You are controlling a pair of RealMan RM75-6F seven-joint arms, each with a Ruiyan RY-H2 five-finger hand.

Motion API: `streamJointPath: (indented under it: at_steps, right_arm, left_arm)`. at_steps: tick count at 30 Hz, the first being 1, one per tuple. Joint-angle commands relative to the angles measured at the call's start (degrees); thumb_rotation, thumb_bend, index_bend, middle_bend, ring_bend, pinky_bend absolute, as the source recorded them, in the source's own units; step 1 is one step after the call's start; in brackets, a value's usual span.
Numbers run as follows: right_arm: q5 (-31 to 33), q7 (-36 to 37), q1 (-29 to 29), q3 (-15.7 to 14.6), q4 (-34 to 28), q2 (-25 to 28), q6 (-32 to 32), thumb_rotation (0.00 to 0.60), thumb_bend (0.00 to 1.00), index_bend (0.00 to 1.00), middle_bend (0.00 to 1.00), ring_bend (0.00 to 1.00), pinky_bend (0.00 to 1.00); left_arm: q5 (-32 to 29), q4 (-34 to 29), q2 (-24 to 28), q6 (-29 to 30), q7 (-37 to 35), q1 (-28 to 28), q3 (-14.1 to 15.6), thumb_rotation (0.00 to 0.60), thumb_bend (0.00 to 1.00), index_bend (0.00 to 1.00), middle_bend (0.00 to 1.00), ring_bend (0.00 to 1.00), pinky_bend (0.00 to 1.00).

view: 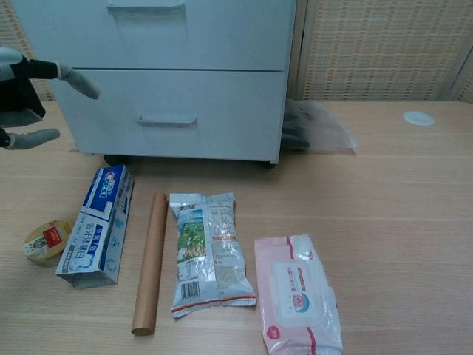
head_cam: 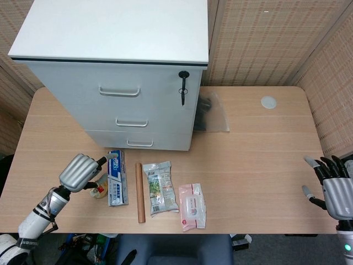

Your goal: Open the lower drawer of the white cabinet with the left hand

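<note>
You've got a wooden table (head_cam: 259, 160) carrying the white cabinet (head_cam: 118, 72); in front of it: toothpaste box (head_cam: 116, 177), wooden rod (head_cam: 140, 191), snack bag (head_cam: 159, 187), wet wipes (head_cam: 192, 206).
</note>
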Motion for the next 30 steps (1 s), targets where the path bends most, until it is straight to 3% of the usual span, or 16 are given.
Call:
streamJointPath:
  at_steps: [1,15,30]
  right_arm:
    - [0.1,0.1,0.0,0.0,0.0,0.1,0.0,0.600,0.25,0.17,0.26,0.15,0.08]
    - [1.0,0.9,0.0,0.0,0.6,0.1,-0.3,0.600,0.25,0.17,0.26,0.15,0.08]
    - [1.6,1.3,-0.4,0.1,0.9,0.3,-0.2,0.600,0.26,0.17,0.26,0.15,0.08]
  left_arm:
    - [-1.7,1.3,-2.4,-3.0,0.7,-2.8,-0.6,0.600,0.61,0.20,0.95,0.98,1.00]
    - [-9.4,7.5,-10.1,-11.2,3.3,-11.1,-3.2,0.600,0.65,0.16,0.96,1.00,1.00]
    - [-15.2,13.0,-12.9,-14.2,6.4,-14.4,-2.8,0.600,0.65,0.16,0.96,1.00,1.00]
